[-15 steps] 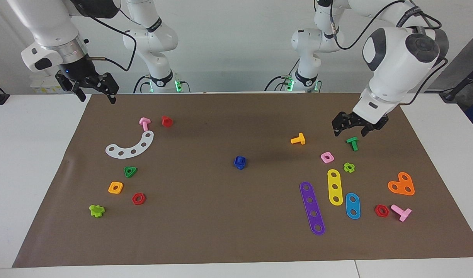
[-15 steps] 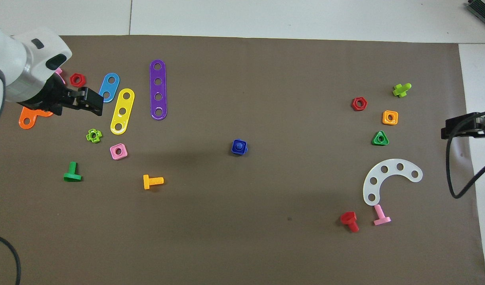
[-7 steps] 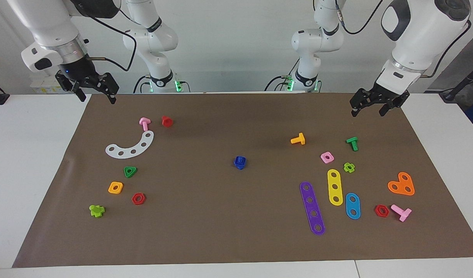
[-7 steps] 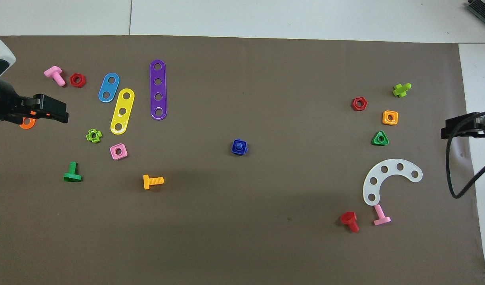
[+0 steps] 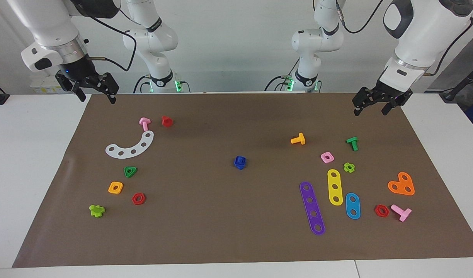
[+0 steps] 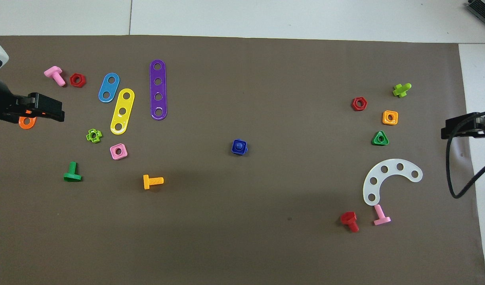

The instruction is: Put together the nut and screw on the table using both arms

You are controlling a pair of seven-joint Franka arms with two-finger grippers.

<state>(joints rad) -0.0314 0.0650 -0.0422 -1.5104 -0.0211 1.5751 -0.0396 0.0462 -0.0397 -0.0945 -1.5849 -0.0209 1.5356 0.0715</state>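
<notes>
The blue nut (image 5: 240, 164) and the blue screw (image 5: 240, 158) stand joined as one small blue piece at the middle of the brown mat (image 5: 236, 231). From overhead the square nut (image 6: 234, 151) shows with the screw's round shaft end (image 6: 238, 146) in its hole. No gripper touches them. My left gripper (image 5: 371, 109) hangs open and empty over the mat's corner at the left arm's end; it shows at the edge of the overhead view (image 6: 48, 111). My right gripper (image 5: 96, 95) hangs open and empty over the mat's corner at the right arm's end, waiting.
Toward the left arm's end lie an orange T screw (image 5: 298, 139), green screw (image 5: 352, 143), pink nut (image 5: 327, 157), purple (image 5: 312, 207), yellow and blue strips, orange heart plate (image 5: 402, 184). Toward the right arm's end lie a white arc (image 5: 130, 146), green triangular nut (image 5: 130, 171), orange nut (image 5: 115, 187).
My left gripper has risen and pulled back to the mat's corner nearer the robots. The right arm and the blue piece have not moved.
</notes>
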